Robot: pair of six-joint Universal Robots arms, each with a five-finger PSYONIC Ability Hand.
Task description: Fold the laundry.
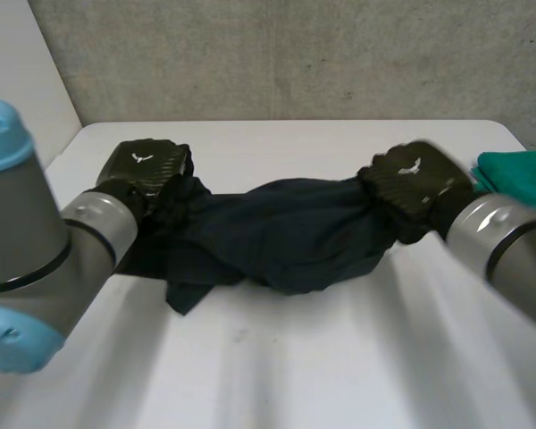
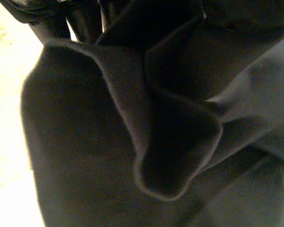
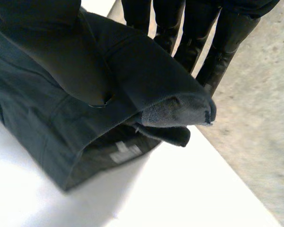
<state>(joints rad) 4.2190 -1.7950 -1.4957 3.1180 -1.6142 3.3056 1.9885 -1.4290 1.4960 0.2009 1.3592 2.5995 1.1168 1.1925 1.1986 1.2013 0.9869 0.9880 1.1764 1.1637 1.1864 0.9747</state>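
Head view: the dark garment [image 1: 286,232] hangs in a bunched rope between the two hands, its sagging middle and one loose flap hanging above the white surface [image 1: 295,357]. The left hand [image 1: 147,170] has one end gathered in its grip, and the left wrist view shows thick folds spilling from between its fingers [image 2: 80,21]. The right hand [image 1: 415,183] pinches the other end. In its wrist view the fingers [image 3: 222,52] stand behind a doubled hem, with a pale label [image 3: 124,153] on the layer hanging below. A green cloth [image 1: 518,174] lies apart at the far right.

From where I stand, this looks like the spreading-out stage, with no tidy fold made yet. To do it well, I'd say the hands should draw apart evenly until the twist comes out. Then lower the cloth flat, so no layer is trapped underneath, and keep clear of the green cloth.
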